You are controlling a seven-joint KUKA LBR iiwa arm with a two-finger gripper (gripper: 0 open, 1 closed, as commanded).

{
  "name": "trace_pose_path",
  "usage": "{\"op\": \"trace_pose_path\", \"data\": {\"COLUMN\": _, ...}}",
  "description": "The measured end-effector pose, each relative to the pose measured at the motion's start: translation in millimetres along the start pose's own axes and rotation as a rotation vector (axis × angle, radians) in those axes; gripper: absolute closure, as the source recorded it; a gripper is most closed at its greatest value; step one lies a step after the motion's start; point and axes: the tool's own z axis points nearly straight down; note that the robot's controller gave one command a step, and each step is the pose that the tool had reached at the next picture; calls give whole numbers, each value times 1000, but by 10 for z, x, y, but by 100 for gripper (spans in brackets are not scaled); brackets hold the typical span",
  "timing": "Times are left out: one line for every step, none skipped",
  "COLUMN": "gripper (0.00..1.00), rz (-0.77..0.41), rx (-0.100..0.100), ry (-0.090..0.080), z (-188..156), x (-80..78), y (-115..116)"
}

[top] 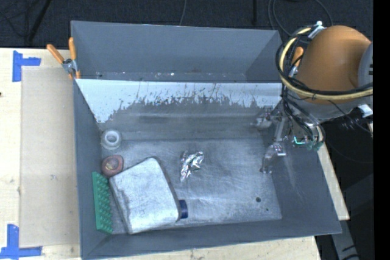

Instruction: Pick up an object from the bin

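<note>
Starting at the lower left of the grey bin: a green ridged strip lies along the wall, touching a flat silvery-white bottle. Just above them sit a brown round disc and a clear round cap. The bottle's dark blue cap is at its lower right end. In mid-bin, a crumpled foil scrap lies alone, the nearest thing to the hand. Over at the right, the hand hangs low above bare bin floor, well apart from the foil, under the arm's orange cover. Released or clenched, I cannot tell.
</note>
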Motion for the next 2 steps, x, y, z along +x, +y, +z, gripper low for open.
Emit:
{"op": "trace_pose_path", "data": {"gripper": 0, "rz": -185, "rx": 2, "ry": -11, "z": 1354, "x": 315, "y": 1132}}
{"op": "trace_pose_path", "data": {"gripper": 0, "rz": -61, "rx": -2, "ry": -19, "z": 788, "x": -554, "y": 1712}}
